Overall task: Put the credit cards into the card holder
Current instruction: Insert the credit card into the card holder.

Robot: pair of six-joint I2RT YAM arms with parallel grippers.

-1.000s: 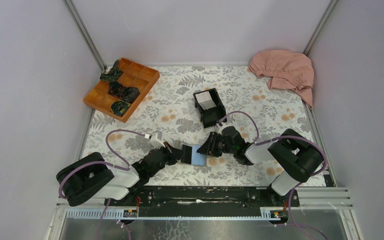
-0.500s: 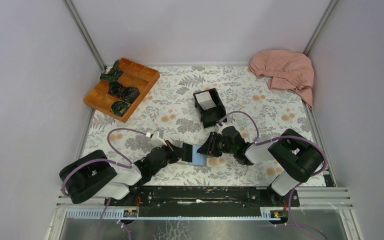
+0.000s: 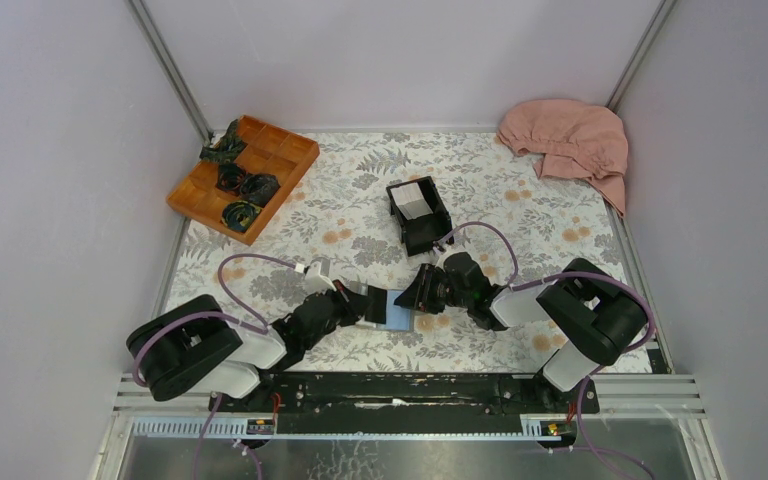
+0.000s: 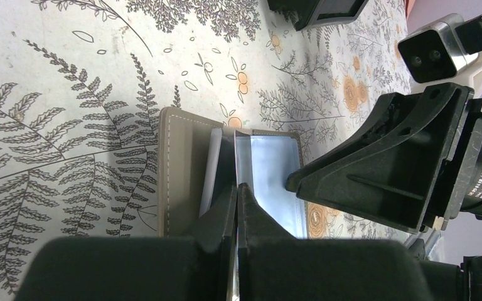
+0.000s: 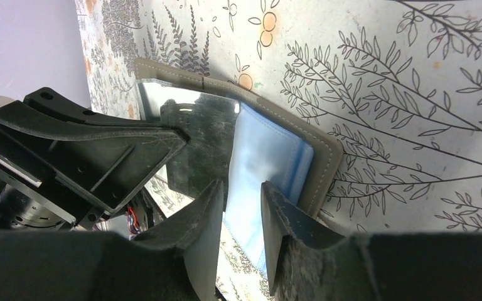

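While the card holder lies open on the tabletop, near its front edge and between the two arms, the step in hand appears to be seating one card in it.

Item: card holder. Grey outer cover flat on the floral cloth, dark half toward the left arm, blue half toward the right arm.

Item: left claw. Fingers pressed together over the fold of the holder. A thin pale edge shows between them; whether that is a card or a clear sleeve leaf cannot be told. A white card edge stands just beside them, against the grey cover.

Item: right claw. Fingers partway apart, astride the near edge of the blue half. Whether they bear on it cannot be told.

Item: credit cards. A white stack resting in the black box, well apart from the holder, toward the back.

Handling notes, by judgement:
- Keep the right claw steady on the blue half so the holder neither closes nor slides.
- Drive the card along the pocket's own line, flat and low, not tilted.
- Loosen the left claw only once the card is well inside.
- The two claws work very close together, so advance slowly to avoid a knock.
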